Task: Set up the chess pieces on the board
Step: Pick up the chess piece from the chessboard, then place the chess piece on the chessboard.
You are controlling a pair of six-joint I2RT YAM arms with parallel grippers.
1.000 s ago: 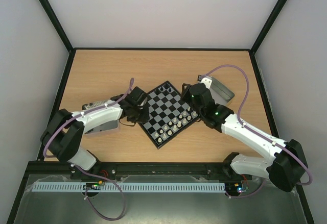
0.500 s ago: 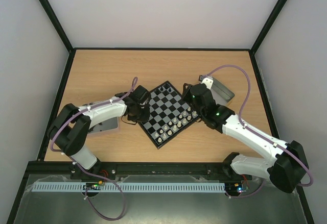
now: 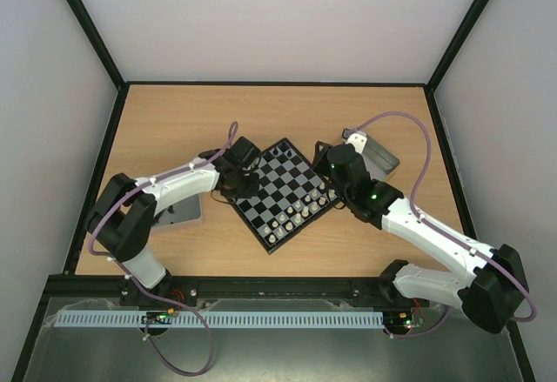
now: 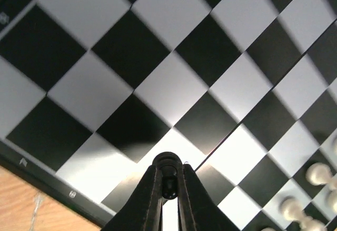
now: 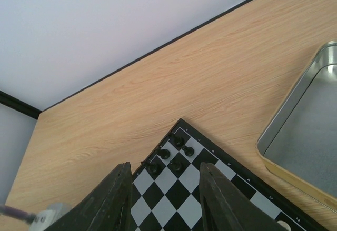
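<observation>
Fingertips of the left gripper [image 4: 169, 178] are pinched tight on a small black chess piece [image 4: 167, 163] over the board [image 4: 158, 83], close to its border (white pieces [image 4: 316, 174] sit off to its right). The right gripper [image 5: 164, 174] stands parted, holding nothing, with a cluster of black pieces [image 5: 174, 154] just beyond its tips.

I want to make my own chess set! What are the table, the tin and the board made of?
Table: looks like wood or wood-look laminate, matte; pale grain lines show.
Tin: metal, silvery, with a shiny rim.
Board: smooth, glossy; light glares off its squares. Plastic or coated metal, I cannot tell.
</observation>
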